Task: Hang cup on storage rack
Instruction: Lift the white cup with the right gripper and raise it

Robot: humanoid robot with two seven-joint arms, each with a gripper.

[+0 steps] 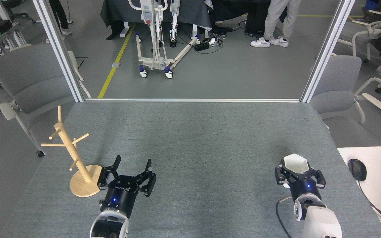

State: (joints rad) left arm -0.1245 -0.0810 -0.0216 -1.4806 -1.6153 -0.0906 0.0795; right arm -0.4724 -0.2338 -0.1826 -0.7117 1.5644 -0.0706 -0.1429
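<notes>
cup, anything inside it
The cup sits mouth up in the right gripper. The part of its inside that shows is plain white, with nothing in it. Its bottom and lower body are hidden by the near rim and the gripper.

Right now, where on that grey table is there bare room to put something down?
The wide stretch between the left gripper and the right gripper is bare, as is the table's whole far half. It is crowded only around the storage rack and the cup.
</notes>
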